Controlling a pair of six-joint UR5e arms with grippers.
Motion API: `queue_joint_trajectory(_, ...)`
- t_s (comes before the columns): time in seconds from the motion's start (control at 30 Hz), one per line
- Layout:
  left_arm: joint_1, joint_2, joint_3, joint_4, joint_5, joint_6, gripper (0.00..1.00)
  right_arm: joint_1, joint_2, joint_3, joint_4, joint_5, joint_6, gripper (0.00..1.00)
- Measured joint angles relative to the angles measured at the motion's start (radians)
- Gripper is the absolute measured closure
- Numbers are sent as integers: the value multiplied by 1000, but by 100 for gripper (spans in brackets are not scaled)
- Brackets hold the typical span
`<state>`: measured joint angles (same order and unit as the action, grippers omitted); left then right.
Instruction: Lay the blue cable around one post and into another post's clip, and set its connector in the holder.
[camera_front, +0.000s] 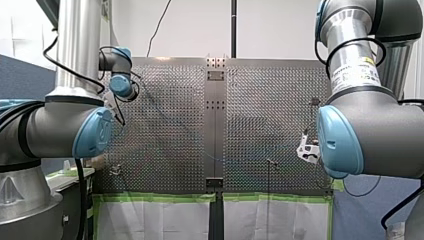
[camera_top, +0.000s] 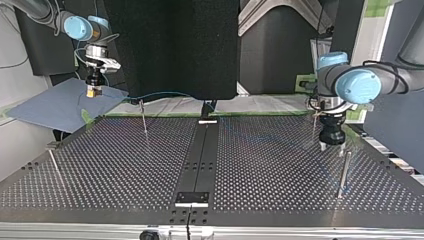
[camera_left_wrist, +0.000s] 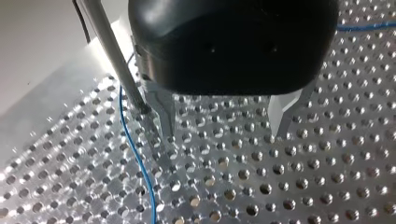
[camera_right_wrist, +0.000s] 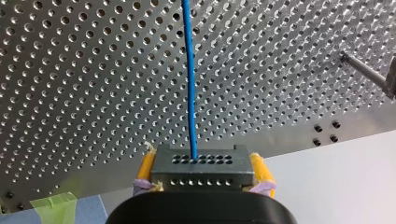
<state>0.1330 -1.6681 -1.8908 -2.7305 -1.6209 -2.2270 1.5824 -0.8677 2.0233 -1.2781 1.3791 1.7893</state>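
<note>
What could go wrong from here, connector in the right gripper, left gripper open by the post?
1. My left gripper is open and the blue cable lies loose beside the post; a pull from the other end might drag it off course.
2. One left finger stands close to that post and could knock it.
3. My right gripper holds the connector by its sides only; cable tension may twist it.

Built as 2 silver-grey tubular arms, my left arm (camera_front: 45, 130) and my right arm (camera_front: 385, 125), with light-blue joint caps (camera_front: 92, 132). Trails black cables (camera_front: 75, 75) along both. Bears a white printed label (camera_front: 357, 70) on my right arm. Left gripper (camera_left_wrist: 225, 136): black housing, bare metal fingers (camera_left_wrist: 163, 112). Right gripper (camera_right_wrist: 203, 163): black body, yellow pads (camera_right_wrist: 145, 168).
</note>
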Motion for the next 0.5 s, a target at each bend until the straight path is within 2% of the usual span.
queue_joint_trajectory(0.23, 16, 52, -50, -14, 5, 6, 0, 0, 0, 0, 0, 0, 11, 100)
queue_joint_trajectory(0.5, 42, 122, -62, -80, -20, 70, 0, 0, 0, 0, 0, 1, 31, 100)
